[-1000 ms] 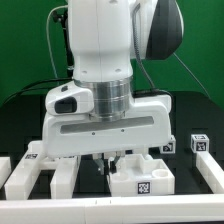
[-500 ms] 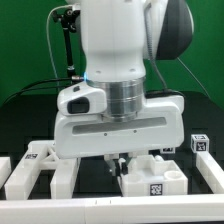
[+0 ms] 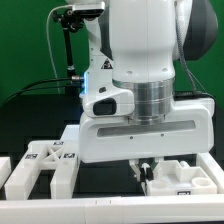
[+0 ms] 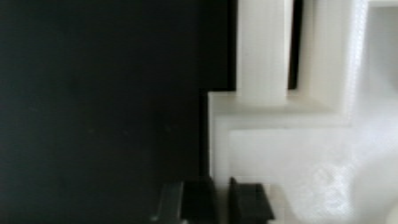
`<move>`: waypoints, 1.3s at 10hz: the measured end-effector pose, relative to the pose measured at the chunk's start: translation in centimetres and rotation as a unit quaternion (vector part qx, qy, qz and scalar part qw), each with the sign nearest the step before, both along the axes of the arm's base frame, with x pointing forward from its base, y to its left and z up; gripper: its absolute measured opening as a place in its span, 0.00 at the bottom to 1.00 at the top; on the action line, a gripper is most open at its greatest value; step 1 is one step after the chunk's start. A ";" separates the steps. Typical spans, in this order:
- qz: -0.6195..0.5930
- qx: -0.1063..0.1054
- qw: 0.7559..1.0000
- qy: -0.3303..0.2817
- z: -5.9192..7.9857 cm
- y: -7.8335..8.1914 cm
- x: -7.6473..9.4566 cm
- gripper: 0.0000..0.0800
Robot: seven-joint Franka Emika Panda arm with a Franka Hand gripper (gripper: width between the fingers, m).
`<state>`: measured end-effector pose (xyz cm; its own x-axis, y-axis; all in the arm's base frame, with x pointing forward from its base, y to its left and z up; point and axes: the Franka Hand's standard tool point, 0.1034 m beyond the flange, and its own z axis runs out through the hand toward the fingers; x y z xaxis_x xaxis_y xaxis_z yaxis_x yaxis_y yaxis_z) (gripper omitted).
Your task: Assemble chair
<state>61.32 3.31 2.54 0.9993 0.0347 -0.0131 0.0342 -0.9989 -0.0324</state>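
While the gripper [image 3: 147,170] hangs low over the white chair part [image 3: 188,182] at the exterior view's near right, its fingers [image 4: 249,200] look nearly together; can't tell if they pinch its edge. More white parts [image 3: 40,165] lie left.

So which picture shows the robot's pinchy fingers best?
The wrist view: both dark fingers show up close there, pinching the edge of the white chair part. In the exterior view the gripper is in plain view under the big white arm, but its fingers look small.
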 end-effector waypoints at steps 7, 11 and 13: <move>-0.023 0.001 1.000 -0.003 0.0 0.6 0.6 0.14; -0.023 0.001 1.000 -0.003 0.0 0.6 0.6 0.74; -0.023 0.001 1.000 -0.003 0.0 0.6 0.6 0.79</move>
